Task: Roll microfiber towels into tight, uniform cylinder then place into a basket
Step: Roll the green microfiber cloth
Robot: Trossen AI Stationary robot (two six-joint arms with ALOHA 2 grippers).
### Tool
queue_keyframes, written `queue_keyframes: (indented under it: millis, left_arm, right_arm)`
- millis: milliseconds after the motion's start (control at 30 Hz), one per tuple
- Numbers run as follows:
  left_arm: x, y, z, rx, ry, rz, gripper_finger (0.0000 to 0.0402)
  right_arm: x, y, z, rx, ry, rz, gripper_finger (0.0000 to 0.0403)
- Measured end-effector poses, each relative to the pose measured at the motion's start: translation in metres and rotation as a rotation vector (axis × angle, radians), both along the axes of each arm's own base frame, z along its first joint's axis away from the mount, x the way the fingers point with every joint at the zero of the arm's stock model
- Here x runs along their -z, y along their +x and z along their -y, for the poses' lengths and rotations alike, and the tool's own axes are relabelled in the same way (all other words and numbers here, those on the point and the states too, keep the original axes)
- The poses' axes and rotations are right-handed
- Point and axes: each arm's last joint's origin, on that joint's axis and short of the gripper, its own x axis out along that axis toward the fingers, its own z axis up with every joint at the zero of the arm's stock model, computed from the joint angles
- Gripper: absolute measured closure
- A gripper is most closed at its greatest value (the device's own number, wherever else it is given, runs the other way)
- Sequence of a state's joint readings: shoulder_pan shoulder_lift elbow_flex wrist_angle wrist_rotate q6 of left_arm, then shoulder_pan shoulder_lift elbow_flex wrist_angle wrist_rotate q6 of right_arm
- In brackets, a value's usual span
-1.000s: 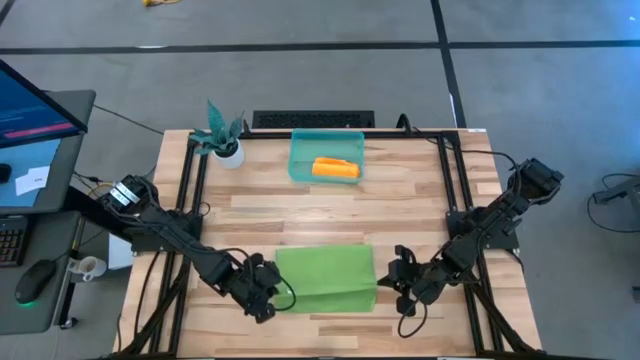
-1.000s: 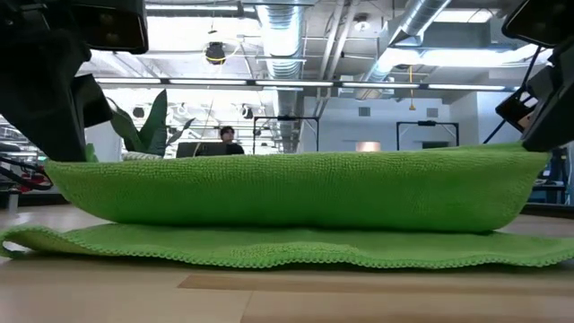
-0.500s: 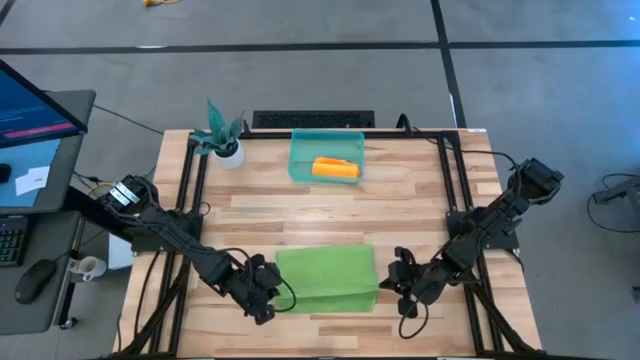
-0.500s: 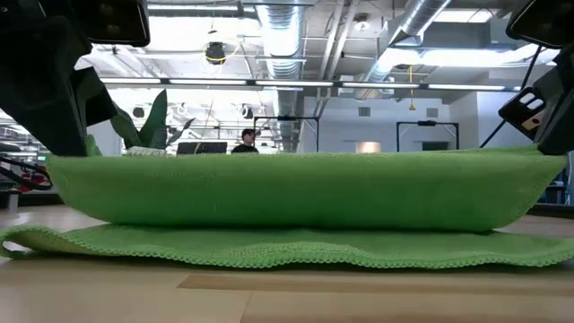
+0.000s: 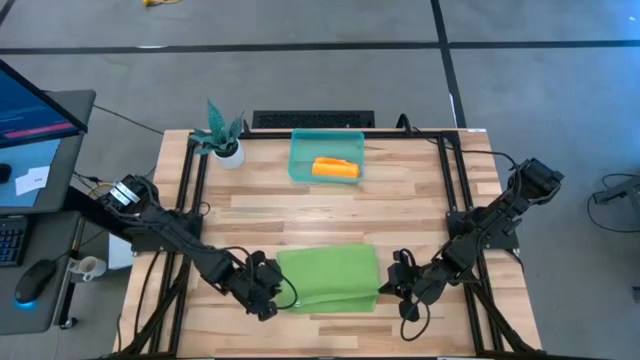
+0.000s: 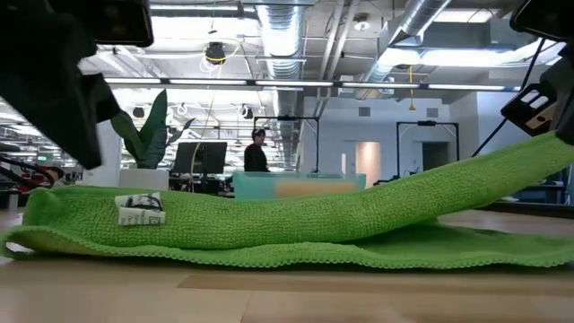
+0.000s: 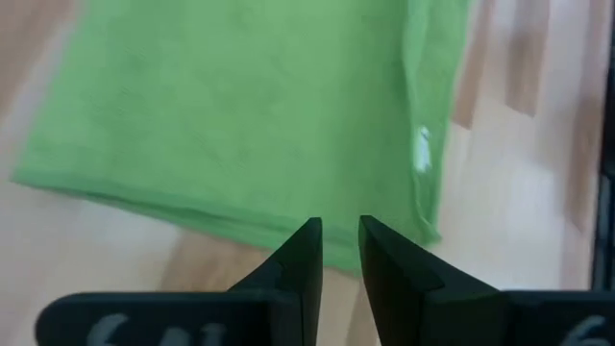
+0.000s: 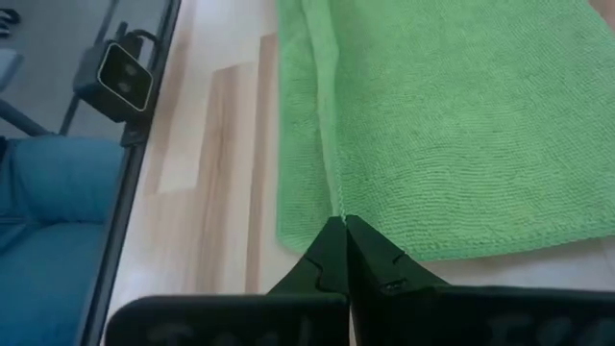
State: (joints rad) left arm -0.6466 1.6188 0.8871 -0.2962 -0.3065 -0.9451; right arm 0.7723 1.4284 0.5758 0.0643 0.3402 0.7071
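green towel [image 5: 327, 277] lies folded at table's near edge, far from the basket [image 5: 326, 157], long axis running arm to arm | left gripper [image 7: 335, 252] at its left end, slightly parted, holding nothing | right gripper [image 8: 338, 252] pinching its right edge, lifted | basket holds rolled orange towel [image 5: 335, 168]

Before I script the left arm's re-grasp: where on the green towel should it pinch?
Probably the folded edge at the green towel's left end, coming in low from the left. In the low view that end lies slack on the table, while the right gripper holds the other end raised. The left gripper sits open just off that edge.
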Motion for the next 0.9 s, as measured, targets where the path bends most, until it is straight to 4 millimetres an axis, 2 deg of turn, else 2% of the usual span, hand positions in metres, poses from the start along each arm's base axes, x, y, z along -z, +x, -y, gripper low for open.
queue_keyframes:
  millis: [333, 567, 900]
  left_arm:
    - [-0.002, 0.012, -0.014, -0.109, 0.101, 0.098, 0.034]
    - [-0.007, 0.023, -0.018, -0.095, 0.101, 0.177, 0.034]
    - [-0.007, 0.023, -0.016, -0.074, 0.074, 0.172, 0.034]
  right_arm:
    - [-0.003, -0.002, -0.007, -0.041, 0.05, 0.02, 0.0392]
    - [-0.003, -0.004, -0.009, -0.027, 0.077, 0.009, 0.0392]
    - [-0.003, -0.004, -0.009, -0.023, 0.079, 0.006, 0.0392]
